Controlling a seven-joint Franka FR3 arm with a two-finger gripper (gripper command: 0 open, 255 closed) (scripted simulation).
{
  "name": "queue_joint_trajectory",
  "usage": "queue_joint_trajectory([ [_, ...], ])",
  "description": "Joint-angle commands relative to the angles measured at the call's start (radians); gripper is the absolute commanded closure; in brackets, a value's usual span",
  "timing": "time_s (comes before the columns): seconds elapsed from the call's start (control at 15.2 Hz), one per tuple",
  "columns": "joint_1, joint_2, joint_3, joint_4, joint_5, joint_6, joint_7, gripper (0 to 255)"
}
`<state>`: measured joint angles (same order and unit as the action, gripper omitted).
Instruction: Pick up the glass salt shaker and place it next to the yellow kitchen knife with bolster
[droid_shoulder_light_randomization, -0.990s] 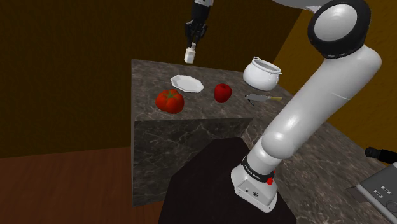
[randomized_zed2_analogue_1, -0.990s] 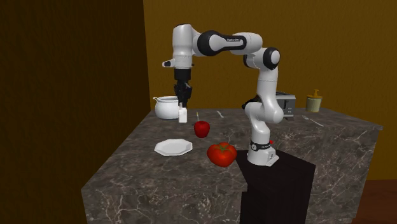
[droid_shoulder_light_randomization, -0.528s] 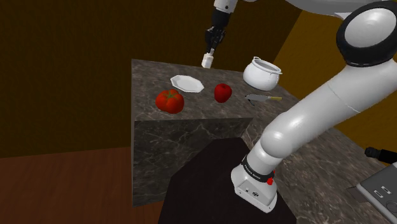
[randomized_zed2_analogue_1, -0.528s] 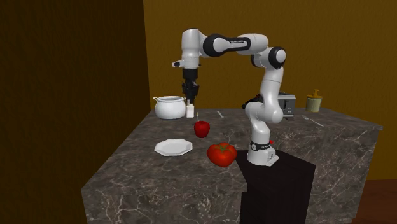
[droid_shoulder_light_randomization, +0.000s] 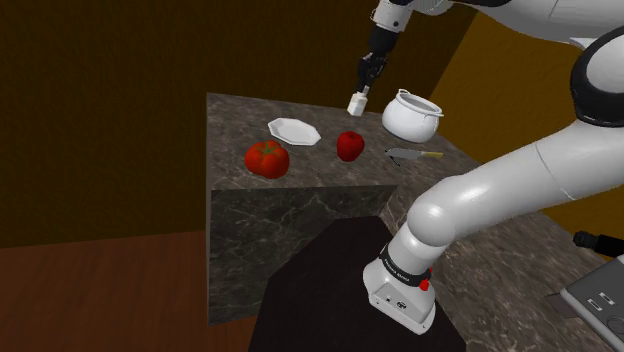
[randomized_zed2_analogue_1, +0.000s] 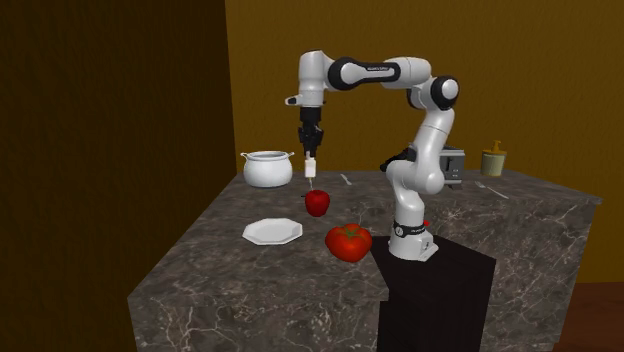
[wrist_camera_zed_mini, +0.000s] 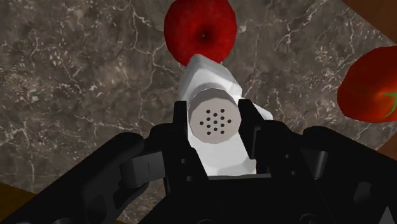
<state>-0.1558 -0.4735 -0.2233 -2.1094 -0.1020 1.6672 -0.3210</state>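
A small white salt shaker (droid_shoulder_light_randomization: 357, 101) (randomized_zed2_analogue_1: 311, 169) hangs in the air above the marble counter, with my black gripper (droid_shoulder_light_randomization: 366, 78) (randomized_zed2_analogue_1: 310, 152) shut on it. In the wrist view the shaker (wrist_camera_zed_mini: 213, 102) shows its perforated cap between the two fingers (wrist_camera_zed_mini: 182, 124), with the red apple (wrist_camera_zed_mini: 200, 28) below it on the counter. The knife (droid_shoulder_light_randomization: 412, 154) lies flat near the counter's right edge in the shoulder view, right of the apple (droid_shoulder_light_randomization: 350, 146) and in front of the white pot (droid_shoulder_light_randomization: 411, 115). The shaker is held above the counter between the plate (droid_shoulder_light_randomization: 294, 130) and the pot.
A red tomato (droid_shoulder_light_randomization: 266, 159) (randomized_zed2_analogue_1: 348, 242) sits near the counter's front edge, and the white octagonal plate (randomized_zed2_analogue_1: 272, 231) lies beside it. The white pot (randomized_zed2_analogue_1: 267, 168) stands at the far side. A toaster and a yellow soap dispenser stand behind the arm's base.
The arm has carried the shaker to the right in both exterior views, from above the counter's far side to above the counter near the pot. The grip has stayed shut.
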Motion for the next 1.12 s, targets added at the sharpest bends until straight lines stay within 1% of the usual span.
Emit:
queue_joint_trajectory([
  [0.0,-0.018,-0.05,-0.023,-0.035,-0.02,-0.012,-0.034,255],
  [0.53,-0.095,-0.195,-0.134,-0.112,-0.113,-0.062,-0.186,255],
  [1.06,-0.168,-0.282,-0.266,-0.117,-0.219,-0.112,-0.358,255],
])
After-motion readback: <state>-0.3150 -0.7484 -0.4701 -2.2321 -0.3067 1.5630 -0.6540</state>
